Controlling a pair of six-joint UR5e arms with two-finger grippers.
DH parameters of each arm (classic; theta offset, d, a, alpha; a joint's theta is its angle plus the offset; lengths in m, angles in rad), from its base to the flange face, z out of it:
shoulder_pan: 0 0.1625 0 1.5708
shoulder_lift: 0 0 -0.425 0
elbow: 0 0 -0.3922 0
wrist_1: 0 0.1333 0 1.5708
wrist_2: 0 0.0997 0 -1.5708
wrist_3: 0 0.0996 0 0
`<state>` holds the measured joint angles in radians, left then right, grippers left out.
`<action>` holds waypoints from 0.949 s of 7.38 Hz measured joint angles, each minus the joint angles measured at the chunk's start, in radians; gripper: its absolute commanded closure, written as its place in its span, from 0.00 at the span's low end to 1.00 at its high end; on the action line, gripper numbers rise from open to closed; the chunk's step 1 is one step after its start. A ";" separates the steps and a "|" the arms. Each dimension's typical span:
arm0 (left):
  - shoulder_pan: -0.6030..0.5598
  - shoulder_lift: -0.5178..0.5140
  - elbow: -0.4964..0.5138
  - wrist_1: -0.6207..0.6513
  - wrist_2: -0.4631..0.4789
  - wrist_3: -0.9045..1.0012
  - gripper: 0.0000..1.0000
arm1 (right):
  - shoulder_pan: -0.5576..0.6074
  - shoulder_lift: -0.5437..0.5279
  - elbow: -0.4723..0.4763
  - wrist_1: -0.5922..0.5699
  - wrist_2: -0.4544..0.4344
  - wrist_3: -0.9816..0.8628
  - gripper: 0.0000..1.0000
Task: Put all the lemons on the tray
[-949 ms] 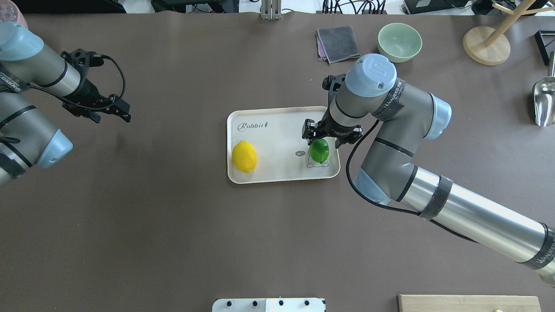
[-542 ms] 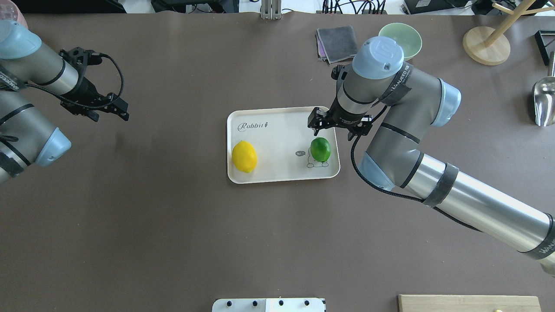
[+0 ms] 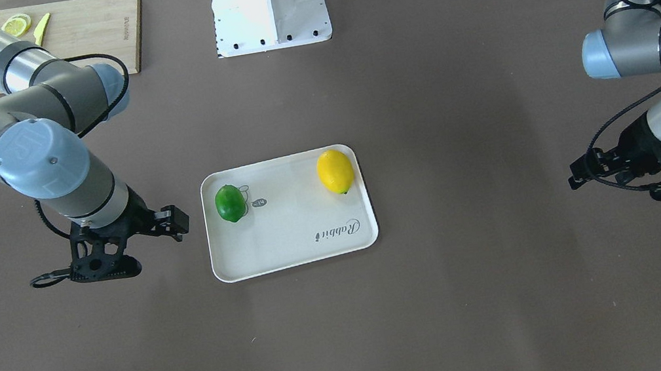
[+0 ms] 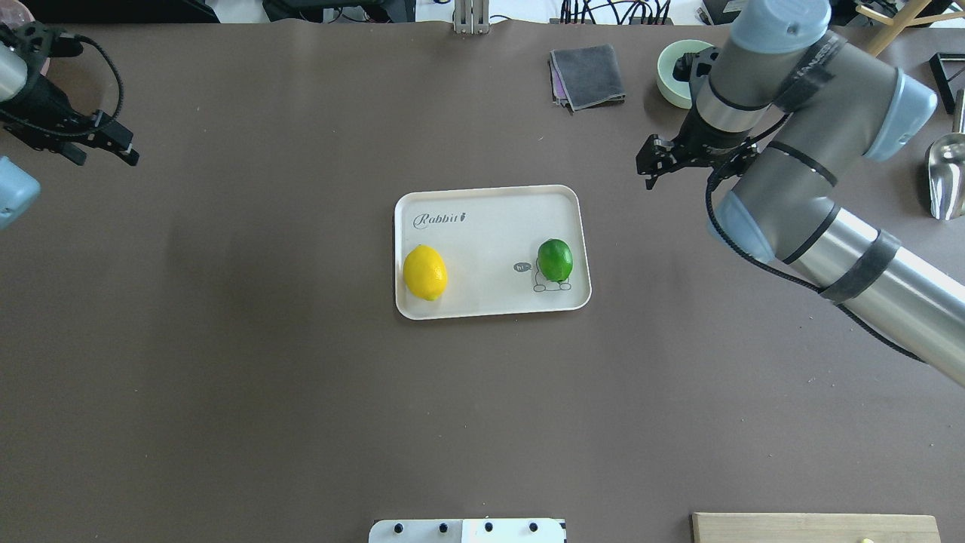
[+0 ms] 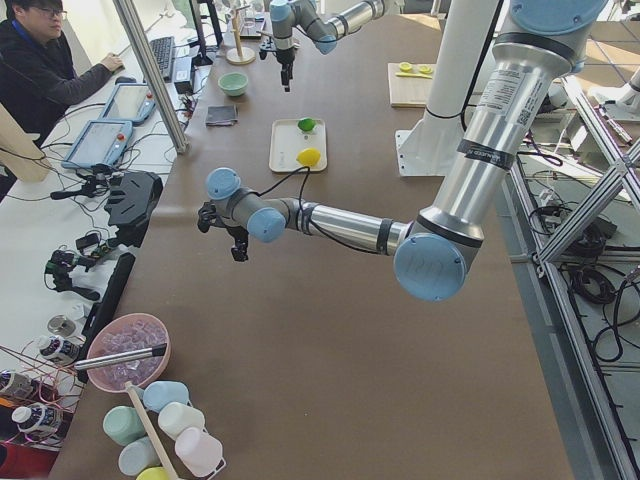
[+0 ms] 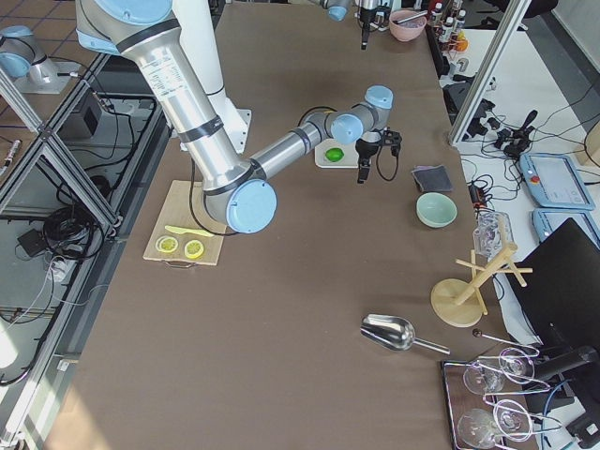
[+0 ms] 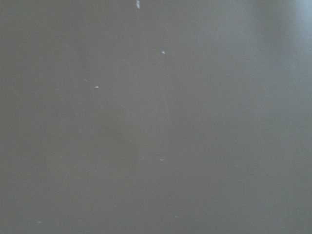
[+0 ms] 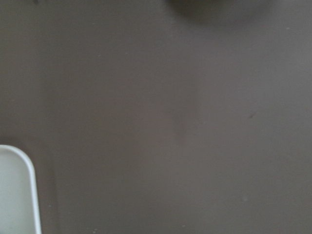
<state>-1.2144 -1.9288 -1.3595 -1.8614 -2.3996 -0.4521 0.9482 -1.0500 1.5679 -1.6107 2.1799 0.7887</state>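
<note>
The off-white tray (image 4: 490, 226) lies mid-table, and its corner shows in the right wrist view (image 8: 14, 195). The yellow lemon (image 4: 425, 272) rests at the tray's left end. The dark green lemon (image 4: 556, 260) rests at its right end, on the cartoon drawing. In the front-facing view the tray (image 3: 290, 225), the yellow lemon (image 3: 335, 171) and the green lemon (image 3: 230, 203) show mirrored. My right gripper (image 4: 650, 167) is open and empty, off the tray beyond its far right corner (image 3: 177, 222). My left gripper (image 4: 128, 149) is open and empty, far to the left (image 3: 575, 181).
A pale green bowl (image 4: 673, 72), partly behind my right arm, and a folded grey cloth (image 4: 588, 75) sit at the back right. A metal scoop (image 4: 946, 177) and a wooden stand (image 4: 844, 79) are at the far right. A cutting board (image 3: 81, 32) holds lemon slices (image 3: 16, 25).
My right gripper has let go of the green lemon and drawn back and right, off the tray. My left arm has pulled further left and back. Both lemons stayed put.
</note>
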 measured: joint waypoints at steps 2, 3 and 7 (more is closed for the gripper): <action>-0.135 0.001 -0.005 0.191 -0.024 0.256 0.03 | 0.141 -0.078 0.028 -0.065 0.060 -0.220 0.00; -0.192 0.012 -0.009 0.272 -0.027 0.365 0.03 | 0.201 -0.132 0.066 -0.100 0.079 -0.317 0.00; -0.321 0.219 -0.120 0.372 -0.019 0.492 0.02 | 0.332 -0.359 0.246 -0.194 0.081 -0.540 0.00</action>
<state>-1.5349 -1.7098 -1.4793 -1.4899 -2.4182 0.0401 1.2798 -1.4089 1.8138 -1.8050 2.2614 0.2486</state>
